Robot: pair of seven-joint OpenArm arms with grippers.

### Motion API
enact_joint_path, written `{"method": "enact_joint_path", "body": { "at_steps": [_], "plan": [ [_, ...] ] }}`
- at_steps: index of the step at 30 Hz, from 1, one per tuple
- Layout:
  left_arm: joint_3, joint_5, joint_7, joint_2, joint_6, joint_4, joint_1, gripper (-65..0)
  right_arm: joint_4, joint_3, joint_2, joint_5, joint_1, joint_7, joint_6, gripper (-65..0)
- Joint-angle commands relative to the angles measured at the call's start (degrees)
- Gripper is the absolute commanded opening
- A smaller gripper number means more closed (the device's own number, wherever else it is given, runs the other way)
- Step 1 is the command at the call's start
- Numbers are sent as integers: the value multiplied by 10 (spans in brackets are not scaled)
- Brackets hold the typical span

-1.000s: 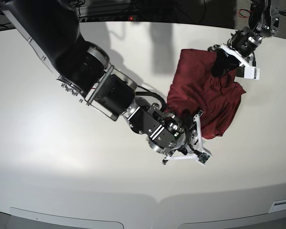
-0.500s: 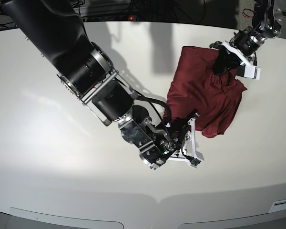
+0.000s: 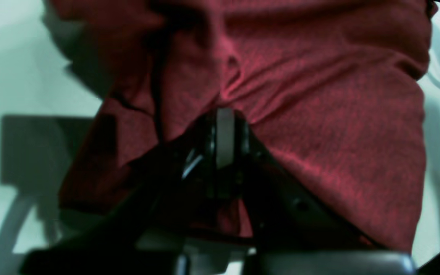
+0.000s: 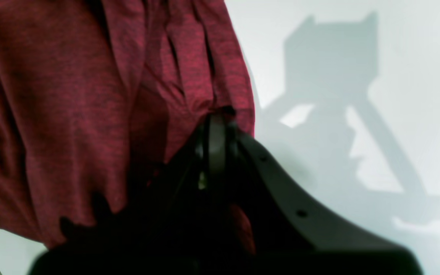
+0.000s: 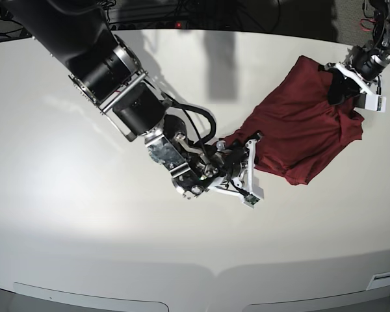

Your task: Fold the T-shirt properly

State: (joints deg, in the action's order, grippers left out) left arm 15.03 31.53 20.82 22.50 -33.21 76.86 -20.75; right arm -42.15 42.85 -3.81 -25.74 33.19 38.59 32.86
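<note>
Base view: the shirt is stretched in a slanted sheet between the two claws over the far right part of the white table. The right claw, at the end of the large black arm reaching in from the upper left, grips the shirt's lower left corner near the table's middle. The left claw, near the upper right edge, grips the shirt's upper right end. A loose fold hangs down at the lower right.

Left wrist view: the left claw is clenched on a pinch of cloth, with creases fanning out from the grip. The shirt fills most of the frame; pale table shows at both sides.

Right wrist view: the right claw is clenched on the shirt's edge. The shirt hangs in vertical folds over the left half. On the right, bare table carries the claw's shadow.
</note>
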Motion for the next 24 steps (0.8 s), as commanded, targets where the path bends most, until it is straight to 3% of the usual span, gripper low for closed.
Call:
{"method": "enact_joint_path", "body": {
  "at_steps": [1,6,13,18,24],
  "plan": [
    [4,-43,46,16,43,-7,-1,-650,-3,2,2,15,-6,37,-2,-650],
    [4,-38,46,48,45,-7,22,-650,-38,2,2,15,-32,49,-1,-650],
    [4,30,46,110,46,4,31,-650,-54,2,1,10,-39,52,-1,-650],
    [4,28,45,126,78,4,63,-650,-65,3,-8,-31,-54,56,14,-650],
    [4,30,62,144,102,4,77,-650,-127,3,-16,-19,-90,83,17,-650]
  ]
}}
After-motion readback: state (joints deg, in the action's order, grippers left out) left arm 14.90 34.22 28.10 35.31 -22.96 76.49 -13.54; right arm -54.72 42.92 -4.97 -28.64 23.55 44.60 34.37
